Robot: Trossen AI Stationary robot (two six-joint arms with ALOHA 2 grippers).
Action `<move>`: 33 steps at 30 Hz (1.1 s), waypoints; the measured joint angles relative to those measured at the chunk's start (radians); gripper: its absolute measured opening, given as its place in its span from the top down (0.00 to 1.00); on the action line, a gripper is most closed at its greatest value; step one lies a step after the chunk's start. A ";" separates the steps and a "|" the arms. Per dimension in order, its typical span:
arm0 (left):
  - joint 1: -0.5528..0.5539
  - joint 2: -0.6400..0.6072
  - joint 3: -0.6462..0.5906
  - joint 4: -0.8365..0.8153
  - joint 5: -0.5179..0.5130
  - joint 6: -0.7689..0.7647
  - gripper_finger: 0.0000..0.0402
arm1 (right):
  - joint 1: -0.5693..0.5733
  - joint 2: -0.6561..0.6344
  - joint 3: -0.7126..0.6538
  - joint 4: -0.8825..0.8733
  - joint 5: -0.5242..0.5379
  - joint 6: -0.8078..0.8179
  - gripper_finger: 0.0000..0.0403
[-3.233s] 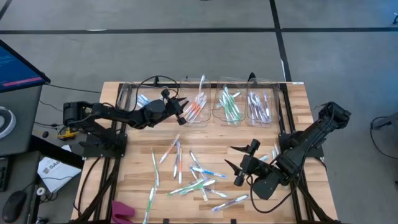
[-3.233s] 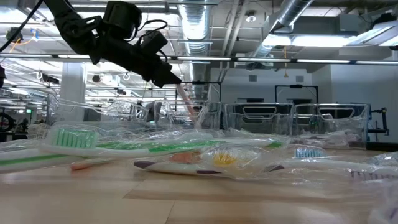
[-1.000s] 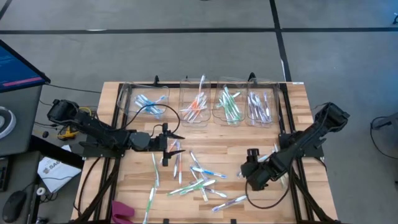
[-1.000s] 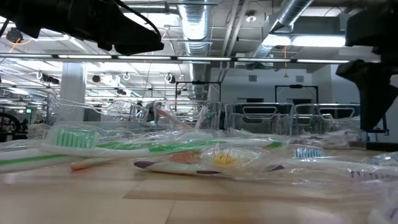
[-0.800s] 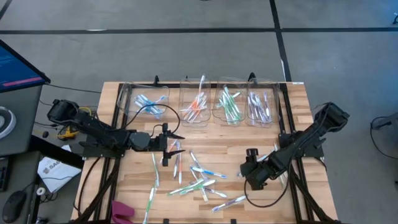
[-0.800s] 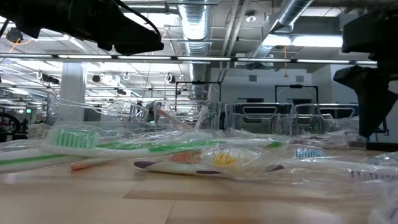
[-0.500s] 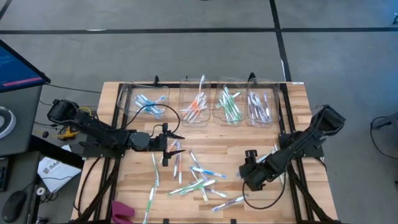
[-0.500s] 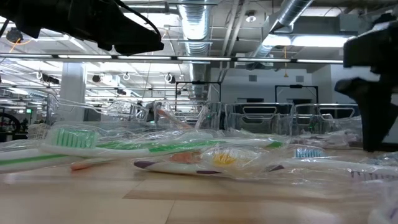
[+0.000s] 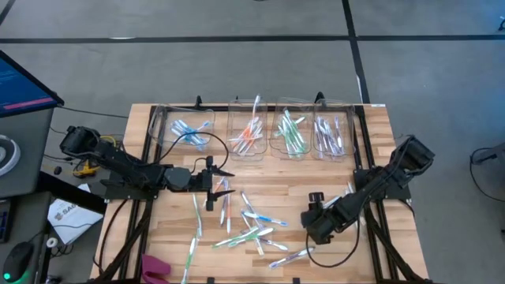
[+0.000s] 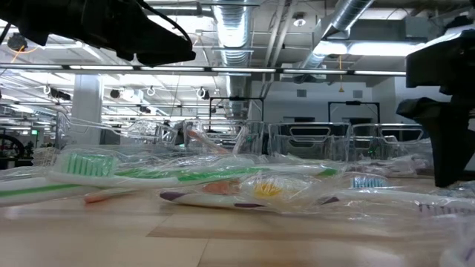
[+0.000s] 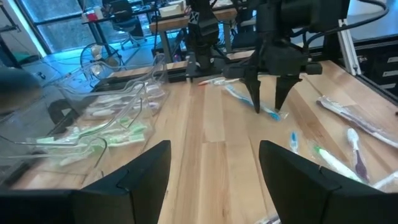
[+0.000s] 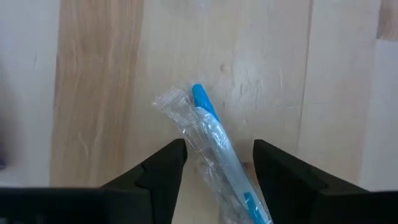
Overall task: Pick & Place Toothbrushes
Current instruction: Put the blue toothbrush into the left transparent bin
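Right claw [image 12: 214, 163] open, straddling blue toothbrush [image 12: 214, 143].

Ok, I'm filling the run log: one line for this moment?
right hand: astride wrapped blue toothbrush, not gripped | left hand: open, waiting above table

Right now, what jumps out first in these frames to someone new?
The scatter of wrapped toothbrushes loose on the wooden table's near half, below the row of clear bins along the far edge holding brushes sorted by color. Next, the right end effector pointing straight down over a blue-handled toothbrush between its fingers, while the left end effector hangs open at the pile's left edge.
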 joint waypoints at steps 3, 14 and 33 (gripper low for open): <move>0.000 0.000 0.000 -0.001 0.007 -0.014 0.41 | -0.008 -0.001 0.000 0.002 -0.037 0.000 0.58; 0.000 0.000 0.000 -0.002 0.007 -0.017 0.41 | -0.031 -0.001 0.000 0.025 -0.082 0.001 0.86; 0.000 0.000 -0.042 -0.003 0.008 -0.075 0.41 | -0.033 0.014 0.091 0.023 0.032 0.004 0.97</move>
